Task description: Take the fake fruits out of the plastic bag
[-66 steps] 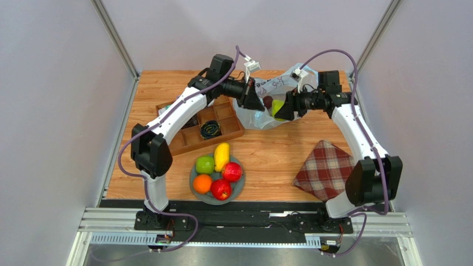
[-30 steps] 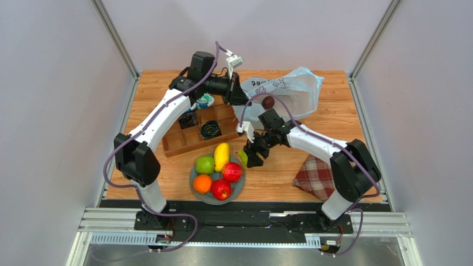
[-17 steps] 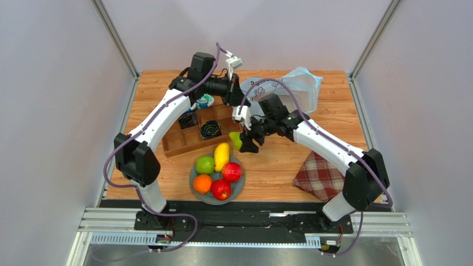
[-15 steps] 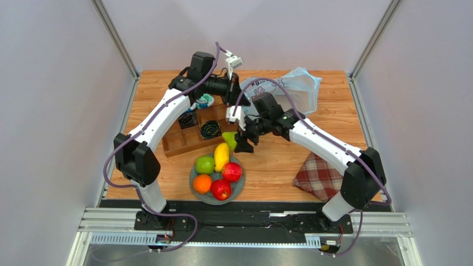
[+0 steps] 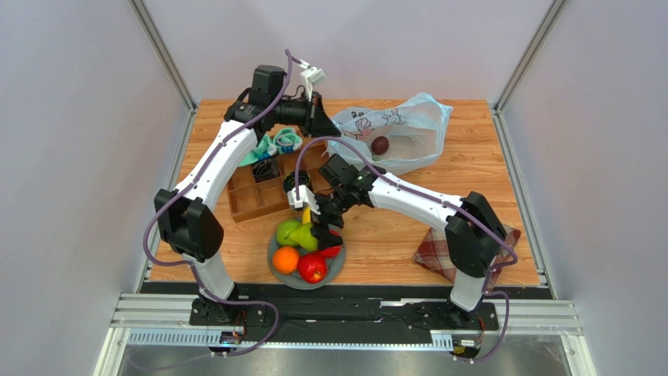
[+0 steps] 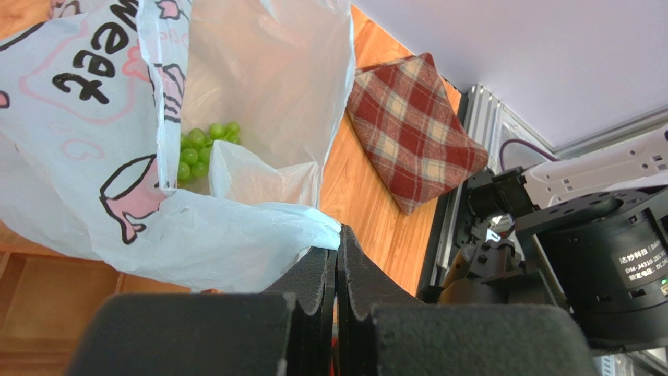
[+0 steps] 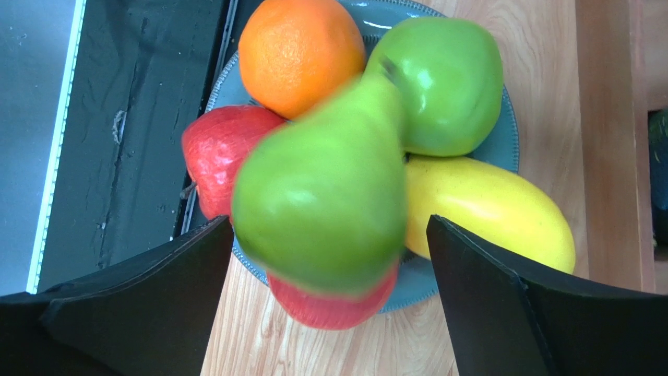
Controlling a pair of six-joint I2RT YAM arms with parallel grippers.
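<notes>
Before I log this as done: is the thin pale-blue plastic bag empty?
Not empty: a dark round plum shows through the bag from above, and a green grape bunch lies inside it.

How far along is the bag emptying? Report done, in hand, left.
Done: orange, green apple, mango and red apples lie on the plate. In hand: the right gripper has its jaws open around a green pear over that plate; the left gripper pinches the bag rim. Left: a plum and grapes sit in the bag.
</notes>
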